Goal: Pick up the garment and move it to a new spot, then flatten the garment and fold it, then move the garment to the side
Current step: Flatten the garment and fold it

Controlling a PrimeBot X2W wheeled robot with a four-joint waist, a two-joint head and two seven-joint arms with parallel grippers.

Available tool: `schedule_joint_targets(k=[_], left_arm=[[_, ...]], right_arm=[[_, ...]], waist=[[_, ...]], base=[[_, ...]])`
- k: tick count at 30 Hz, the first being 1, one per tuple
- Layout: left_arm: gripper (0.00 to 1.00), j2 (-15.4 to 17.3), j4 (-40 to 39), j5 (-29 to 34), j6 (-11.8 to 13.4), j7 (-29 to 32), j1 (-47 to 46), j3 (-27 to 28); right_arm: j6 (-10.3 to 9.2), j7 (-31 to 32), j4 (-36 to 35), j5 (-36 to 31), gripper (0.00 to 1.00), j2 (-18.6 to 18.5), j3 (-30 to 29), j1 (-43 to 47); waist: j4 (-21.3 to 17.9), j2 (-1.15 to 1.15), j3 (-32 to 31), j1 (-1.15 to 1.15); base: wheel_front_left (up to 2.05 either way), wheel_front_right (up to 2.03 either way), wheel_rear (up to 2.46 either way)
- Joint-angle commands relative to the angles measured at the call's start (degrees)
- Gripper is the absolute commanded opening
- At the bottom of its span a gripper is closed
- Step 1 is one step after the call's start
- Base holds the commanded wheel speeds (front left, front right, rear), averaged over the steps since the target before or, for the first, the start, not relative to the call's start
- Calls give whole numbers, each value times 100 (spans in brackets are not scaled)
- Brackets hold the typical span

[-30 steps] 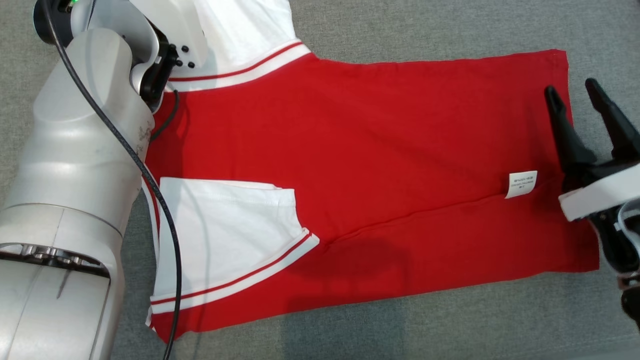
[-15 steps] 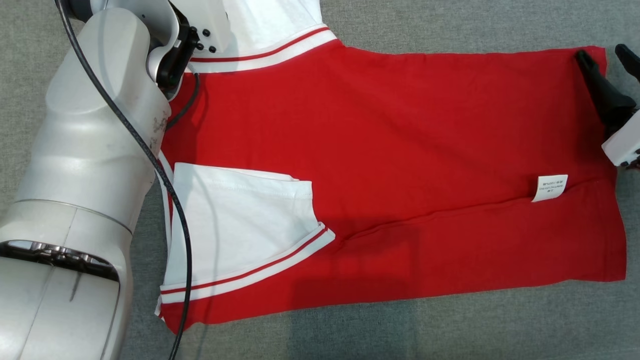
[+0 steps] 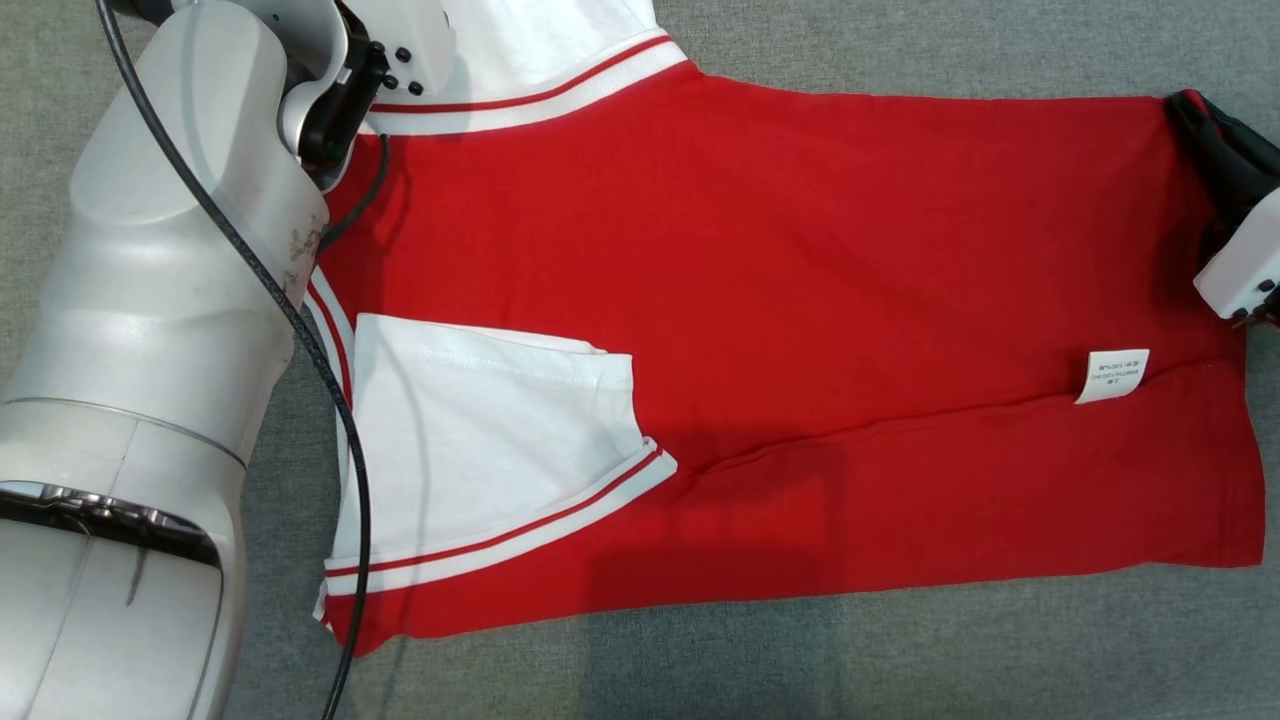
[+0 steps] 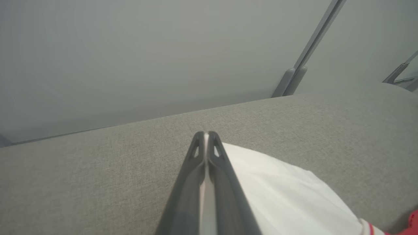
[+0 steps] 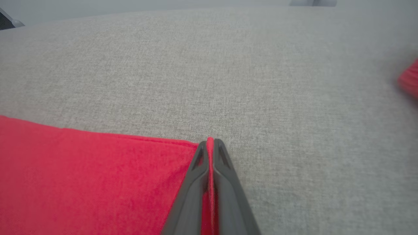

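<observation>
The garment (image 3: 800, 280) is a red shirt with white, red-striped sleeves, spread flat on the grey fabric surface (image 3: 900, 650). My right gripper (image 3: 1185, 102) is at its far right corner, shut on the hem. In the right wrist view a strip of red cloth (image 5: 81, 179) shows between the closed fingers (image 5: 225, 182) of that gripper (image 5: 210, 141). My left arm (image 3: 170, 300) reaches over the far white sleeve (image 3: 540, 50). In the left wrist view the left gripper (image 4: 205, 133) is shut, with the white sleeve (image 4: 287, 189) pinched between its fingers.
A white care label (image 3: 1112, 374) sticks out near the right hem. The near sleeve (image 3: 480, 450) is folded onto the red body. A black cable (image 3: 300, 330) runs along my left arm. Beyond the surface stand a grey wall and a post (image 4: 294, 75).
The right gripper has gone from open beside the right hem to the far right corner and shut on the cloth. The head camera has shifted a little; the left arm holds.
</observation>
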Motion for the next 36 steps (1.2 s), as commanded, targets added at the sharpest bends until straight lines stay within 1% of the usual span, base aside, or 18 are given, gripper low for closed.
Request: schedule_joint_targets(k=[1, 5, 10, 18, 21, 28, 32, 35, 36], left_arm=[[0, 277, -171, -45, -2, -26, -61, 60], [0, 367, -247, -59, -2, -202, -45, 27], [0, 461, -389, -55, -2, -537, -80, -6], [0, 630, -775, -232, -2, -1052, -65, -188], [0, 712, -843, -248, -2, -1205, -45, -189], [0, 775, -1109, -355, -2, -1341, 248, -387], [0, 876, -1421, -428, -2, -1380, 665, -463], [0, 961, -1723, -479, 0, -1391, 1061, -412], [0, 961, -1723, -479, 0, -1391, 1061, -412]], right_arm=[[-20, 0, 25, 9, 0, -160, 132, 136], [-20, -210, 10, -93, 0, -253, 238, 9], [-20, -748, 86, -238, 0, -268, 270, -224], [-20, -1799, 523, -565, 0, -161, 360, -703], [-20, -2058, 785, -714, 0, -98, 368, -869], [-20, -2243, 1131, -754, 0, -1, 578, -862], [-20, -2282, 913, -582, 0, -26, 733, -612], [-20, -2289, 700, -458, 0, -179, 802, -385], [-20, -2289, 700, -458, 0, -179, 802, -385]], waist=[[-1, 0, -11, 0], [16, 0, -82, 0], [30, 0, -164, 0], [99, 0, -229, 0], [122, 0, -251, 0], [195, 0, -370, 0], [223, 0, -506, 0], [250, 0, -605, 0], [250, 0, -605, 0]], base=[[0, 0, 0], [0, 0, 0], [0, 0, 0], [0, 0, 0], [0, 0, 0], [0, 0, 0], [0, 0, 0], [0, 0, 0], [0, 0, 0]])
